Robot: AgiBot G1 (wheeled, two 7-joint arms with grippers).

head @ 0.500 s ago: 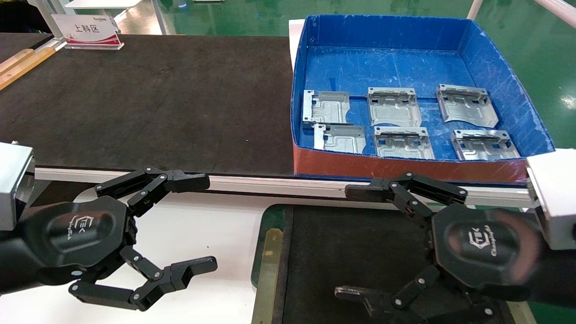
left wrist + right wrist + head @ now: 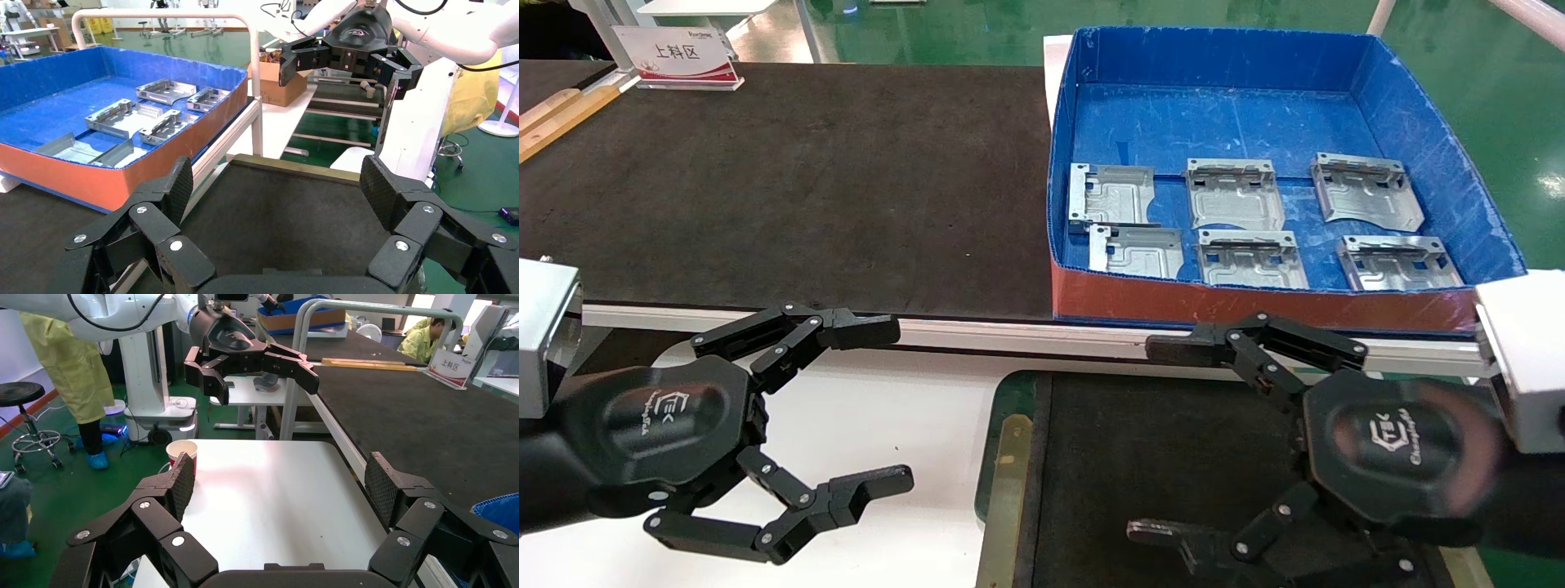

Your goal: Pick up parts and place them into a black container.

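Note:
Several silver parts point(image 2: 1234, 192) lie flat inside a blue box point(image 2: 1222, 57) at the far right; they also show in the left wrist view point(image 2: 122, 116). The black container point(image 2: 1107, 425), with a green rim and a brass side strip, lies near the front right and is empty where it shows; in the left wrist view point(image 2: 281, 214) it lies beyond my left jaws. My left gripper point(image 2: 903, 402) is open and empty over the white table. My right gripper point(image 2: 1140, 441) is open and empty over the black container.
A large black mat point(image 2: 789, 180) covers the far table left of the blue box. A white table point(image 2: 878, 425) lies under my left gripper. A sign point(image 2: 678, 57) stands at the far left. A paper cup point(image 2: 182, 450) stands at the white table's edge.

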